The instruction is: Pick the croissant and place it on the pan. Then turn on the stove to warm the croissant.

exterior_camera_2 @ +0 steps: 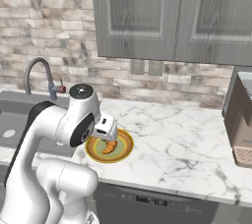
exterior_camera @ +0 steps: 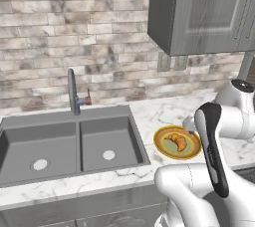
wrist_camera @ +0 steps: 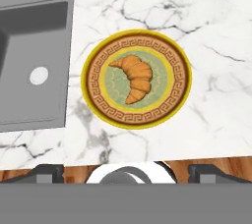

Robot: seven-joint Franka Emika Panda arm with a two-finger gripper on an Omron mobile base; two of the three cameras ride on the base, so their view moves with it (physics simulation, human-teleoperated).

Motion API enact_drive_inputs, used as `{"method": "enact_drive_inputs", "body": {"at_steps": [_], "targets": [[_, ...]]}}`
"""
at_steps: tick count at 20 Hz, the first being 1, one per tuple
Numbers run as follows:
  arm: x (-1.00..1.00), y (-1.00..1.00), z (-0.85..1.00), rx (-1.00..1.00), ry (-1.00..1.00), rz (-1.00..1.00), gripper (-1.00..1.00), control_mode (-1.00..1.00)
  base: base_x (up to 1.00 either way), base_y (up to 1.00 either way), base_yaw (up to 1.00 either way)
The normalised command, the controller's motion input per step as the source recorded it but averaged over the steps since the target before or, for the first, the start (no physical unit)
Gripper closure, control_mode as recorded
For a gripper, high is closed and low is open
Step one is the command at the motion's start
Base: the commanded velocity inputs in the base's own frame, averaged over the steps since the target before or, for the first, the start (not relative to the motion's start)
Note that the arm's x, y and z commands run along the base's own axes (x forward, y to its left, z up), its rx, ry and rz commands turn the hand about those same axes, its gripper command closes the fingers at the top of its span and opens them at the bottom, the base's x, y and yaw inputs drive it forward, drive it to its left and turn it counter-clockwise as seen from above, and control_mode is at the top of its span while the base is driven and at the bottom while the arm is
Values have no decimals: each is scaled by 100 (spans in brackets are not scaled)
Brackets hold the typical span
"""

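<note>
Your claw (wrist_camera: pixel 126 171) is hovering open above the plate (wrist_camera: pixel 96 101), where the croissant (wrist_camera: pixel 135 78) is lying beside the sink (wrist_camera: pixel 29 61).

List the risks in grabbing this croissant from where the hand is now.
The croissant is small and curved, so the hand's fingertips may close off-centre and let it slip. It lies on a plate near the counter edge, beside the sink; a push could slide the plate.

The white marble counter (wrist_camera: pixel 216 31) carries a round yellow-rimmed plate (wrist_camera: pixel 182 90) just beside the grey sink (wrist_camera: pixel 29 36).
</note>
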Motion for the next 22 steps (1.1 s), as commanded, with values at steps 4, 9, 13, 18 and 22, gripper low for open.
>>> {"method": "enact_drive_inputs", "body": {"at_steps": [4, 9, 13, 18, 22], "targets": [[21, -4, -25, -1, 2, 0, -100, -100, 0, 0, 0], [18, 0, -29, -1, 2, 0, -100, -100, 0, 0, 0], [16, 0, -25, 0, 0, 0, -100, -100, 0, 0, 0], [13, 0, -11, 0, 0, 0, -100, -100, 0, 0, 0], [15, 0, -8, 0, 0, 0, -100, -100, 0, 0, 0]]}}
